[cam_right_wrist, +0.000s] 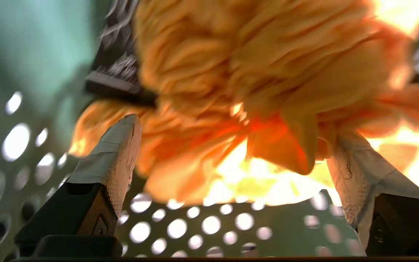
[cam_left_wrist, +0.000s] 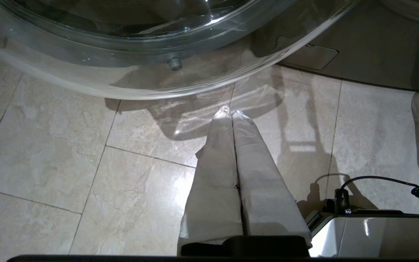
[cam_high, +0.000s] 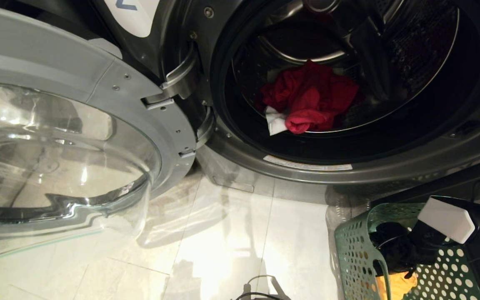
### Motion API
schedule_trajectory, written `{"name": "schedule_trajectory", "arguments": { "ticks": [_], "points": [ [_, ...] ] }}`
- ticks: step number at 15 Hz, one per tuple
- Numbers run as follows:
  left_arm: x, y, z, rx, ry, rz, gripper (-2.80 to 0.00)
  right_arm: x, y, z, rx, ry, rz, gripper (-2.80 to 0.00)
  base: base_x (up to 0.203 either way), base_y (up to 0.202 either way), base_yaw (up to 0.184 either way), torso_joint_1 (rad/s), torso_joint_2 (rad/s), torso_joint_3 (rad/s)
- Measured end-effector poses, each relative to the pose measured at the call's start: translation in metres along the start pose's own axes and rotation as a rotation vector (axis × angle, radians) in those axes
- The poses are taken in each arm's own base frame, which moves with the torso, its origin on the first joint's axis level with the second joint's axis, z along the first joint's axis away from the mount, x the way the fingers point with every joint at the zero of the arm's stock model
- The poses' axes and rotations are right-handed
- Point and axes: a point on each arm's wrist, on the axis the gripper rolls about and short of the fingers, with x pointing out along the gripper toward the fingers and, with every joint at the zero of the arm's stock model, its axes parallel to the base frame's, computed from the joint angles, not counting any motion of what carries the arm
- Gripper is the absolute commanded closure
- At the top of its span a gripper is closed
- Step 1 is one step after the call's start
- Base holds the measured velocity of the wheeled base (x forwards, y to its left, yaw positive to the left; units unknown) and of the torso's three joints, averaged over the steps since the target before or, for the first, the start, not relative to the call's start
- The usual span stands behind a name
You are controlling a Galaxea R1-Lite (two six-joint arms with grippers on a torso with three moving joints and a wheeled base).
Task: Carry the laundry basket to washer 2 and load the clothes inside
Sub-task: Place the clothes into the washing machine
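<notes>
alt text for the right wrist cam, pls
The right gripper, jaws wide open, reaches into the green perforated laundry basket with a crumpled yellow-orange garment filling the space between its fingers. A dark item lies against the cloth; whether the fingers touch the cloth is unclear.

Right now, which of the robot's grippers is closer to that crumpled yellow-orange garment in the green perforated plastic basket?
Right. The right gripper, open, sits inside the green perforated plastic basket with the crumpled yellow-orange garment between its fingers. The left gripper, shut, hangs over floor tiles beside the basket.
</notes>
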Motion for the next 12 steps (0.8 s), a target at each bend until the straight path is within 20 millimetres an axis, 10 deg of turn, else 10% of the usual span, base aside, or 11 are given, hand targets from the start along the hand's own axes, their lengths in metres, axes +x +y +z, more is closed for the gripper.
{"name": "schedule_trajectory", "arguments": {
  "ticks": [9,10,12],
  "points": [
    [0.000,0.000,0.000,0.000,0.000,0.000,0.00,0.006,-0.023,-0.004,0.046,0.035,-0.124,-2.80,0.000,0.000,0.000,0.000,0.00,0.000],
    [0.000,0.000,0.000,0.000,0.000,0.000,0.00,0.007,-0.024,-0.006,0.050,0.044,-0.129,0.00,0.000,0.000,0.000,0.000,0.00,0.000],
    [0.000,0.000,0.000,0.000,0.000,0.000,0.00,0.010,-0.025,-0.010,0.052,0.061,-0.152,0.00,0.000,0.000,0.000,0.000,0.00,0.000]
  ]
}}
